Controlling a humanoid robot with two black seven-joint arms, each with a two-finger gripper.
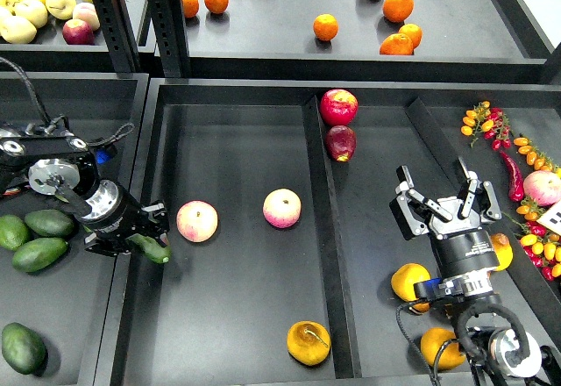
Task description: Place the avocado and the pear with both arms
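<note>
Head view shows the left tool (151,237) pinching a dark green, smooth, elongated avocado (152,249) right at the raised rim between the left-hand bin and the wide middle tray (230,316) of the counter, with four more green avocados (39,239) lying back in that left bin. A round golden yellow-orange pear (308,343) with a thin brown stem rests alone near the front of the middle tray, beside two pink-cream round fruits (196,221) farther back. The right tool (443,197) hangs spread and empty above the right-hand tray, well apart from that pear. My judgement: the pear is not yet placed, the avocado is only arriving and not yet set down, so release and withdrawal remain
</note>
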